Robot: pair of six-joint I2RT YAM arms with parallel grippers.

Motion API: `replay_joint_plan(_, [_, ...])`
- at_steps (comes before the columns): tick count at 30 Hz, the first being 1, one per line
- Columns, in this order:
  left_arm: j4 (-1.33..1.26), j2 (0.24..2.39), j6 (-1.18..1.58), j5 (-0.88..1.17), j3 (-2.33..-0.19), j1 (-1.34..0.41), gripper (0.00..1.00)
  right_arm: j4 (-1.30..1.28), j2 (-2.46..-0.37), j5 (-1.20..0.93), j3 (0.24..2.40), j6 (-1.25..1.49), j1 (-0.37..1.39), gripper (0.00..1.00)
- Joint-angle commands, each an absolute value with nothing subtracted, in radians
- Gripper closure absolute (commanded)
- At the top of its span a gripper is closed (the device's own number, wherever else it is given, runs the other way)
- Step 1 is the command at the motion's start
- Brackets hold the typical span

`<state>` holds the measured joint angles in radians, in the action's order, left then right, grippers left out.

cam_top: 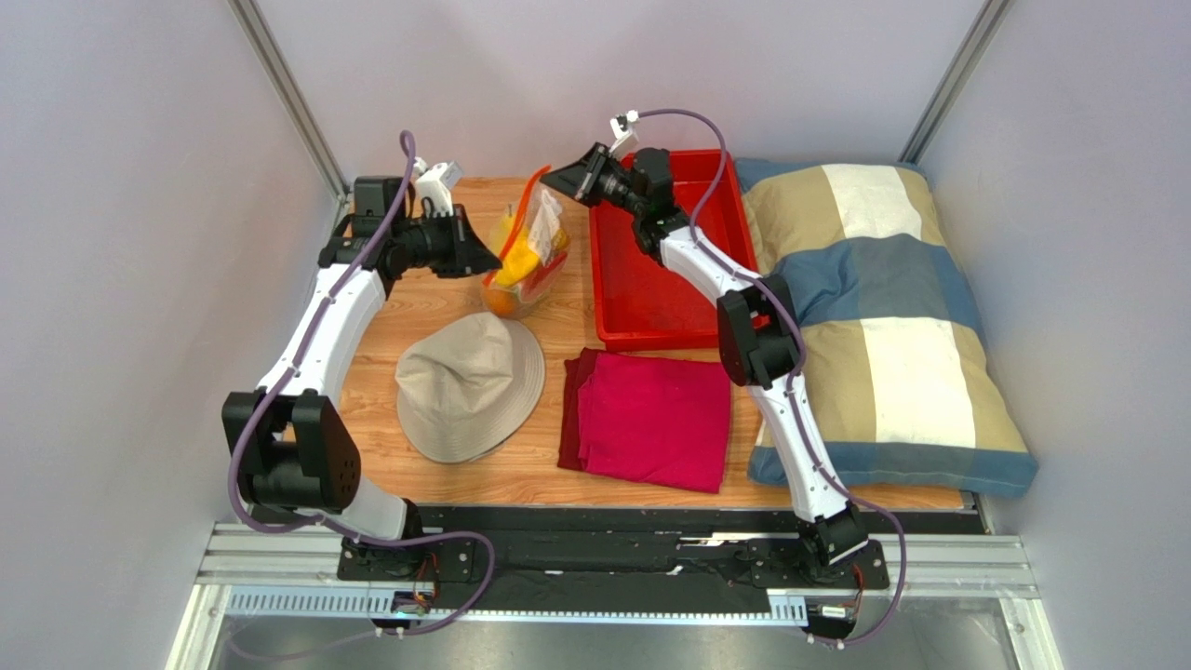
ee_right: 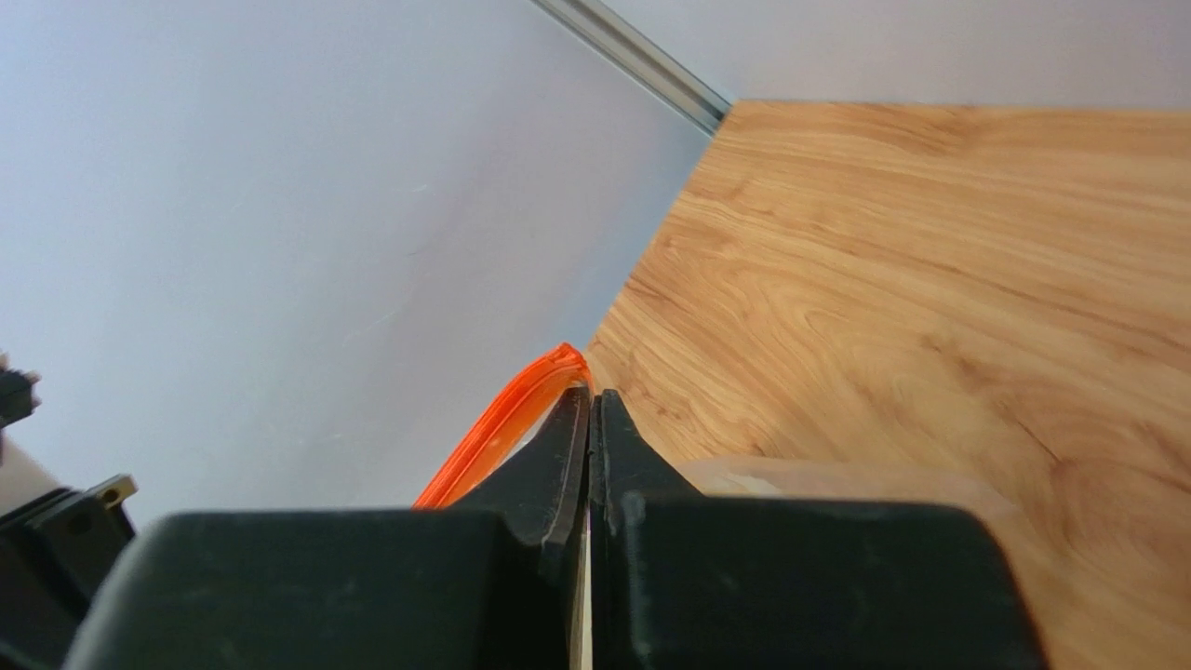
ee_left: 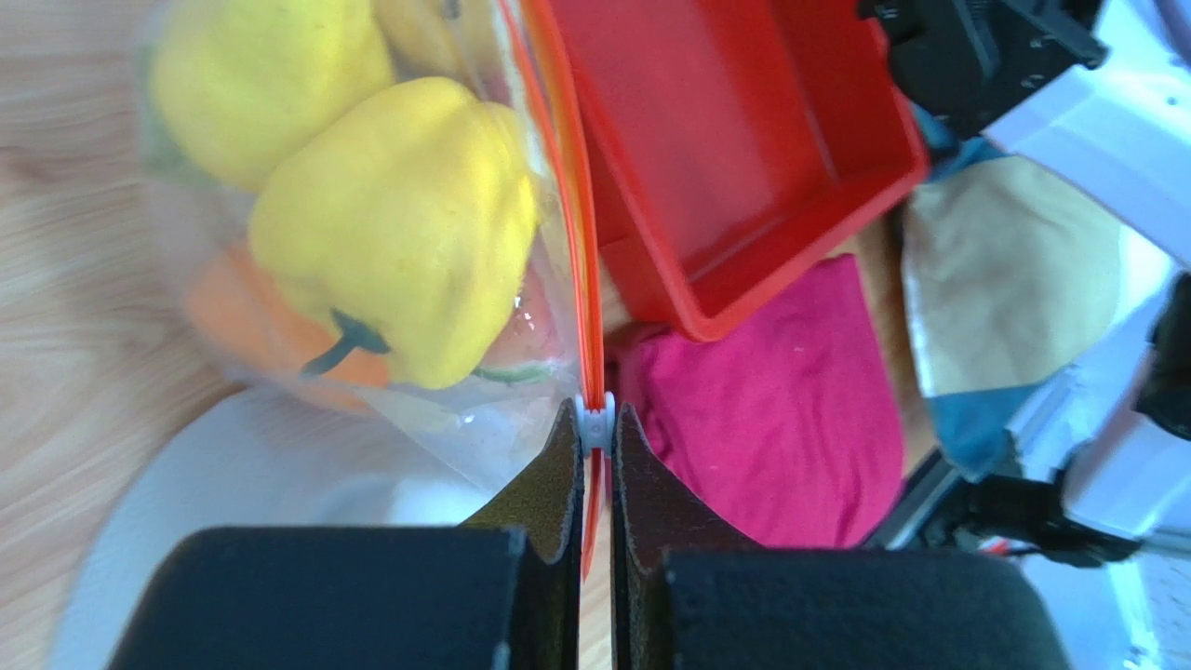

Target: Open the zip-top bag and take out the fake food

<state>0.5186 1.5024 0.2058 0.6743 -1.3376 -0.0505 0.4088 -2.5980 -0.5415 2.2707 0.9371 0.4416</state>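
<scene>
The zip-top bag (cam_top: pixel 531 251) hangs upright above the table at the back, between my two grippers. Its orange-red zip strip (ee_left: pixel 571 182) runs along the raised edge. Inside it I see a yellow bell pepper (ee_left: pixel 399 231), a yellow fruit (ee_left: pixel 259 77) and an orange (ee_left: pixel 238 314). My left gripper (cam_top: pixel 492 263) (ee_left: pixel 597 415) is shut on the white slider at the lower end of the strip. My right gripper (cam_top: pixel 548 179) (ee_right: pixel 592 401) is shut on the strip's upper end (ee_right: pixel 510 426). A red slice with a green rind also shows in the bag.
A red tray (cam_top: pixel 611 279) stands just right of the bag, also seen in the left wrist view (ee_left: pixel 727 154). A beige hat (cam_top: pixel 471 384) and a folded magenta cloth (cam_top: pixel 650 416) lie in front. A striped pillow (cam_top: pixel 881 307) fills the right side. Walls close the back and sides.
</scene>
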Motion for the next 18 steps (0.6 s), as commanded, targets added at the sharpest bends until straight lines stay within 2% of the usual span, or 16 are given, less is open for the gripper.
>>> replay_joint_plan(1, [0.397,1.522,0.354,0.784,-1.321,-0.081,1.00,0.223,-2.494,-0.474,2.255,0.876,0.436,1.00])
replay_joint_plan(10, [0.471,1.465,0.379,0.730,-1.227,-0.152,1.00,0.143,-2.562,-0.511,2.382,0.916,0.420,1.00])
replay_joint_plan(12, [0.451,1.480,0.402,0.719,-1.221,-0.164,1.00,0.074,-2.536,-0.499,2.373,0.911,0.420,0.88])
replay_joint_plan(13, [0.405,1.488,0.443,0.716,-1.216,-0.169,1.00,0.005,-2.519,-0.491,2.359,0.896,0.423,0.74])
replay_joint_plan(16, [0.327,1.514,0.508,0.709,-1.219,-0.170,1.00,-0.177,-2.439,-0.453,2.298,0.853,0.419,0.53])
replay_joint_plan(18, [0.314,1.537,0.522,0.703,-1.238,-0.170,1.00,-0.276,-2.407,-0.440,2.298,0.844,0.408,0.47])
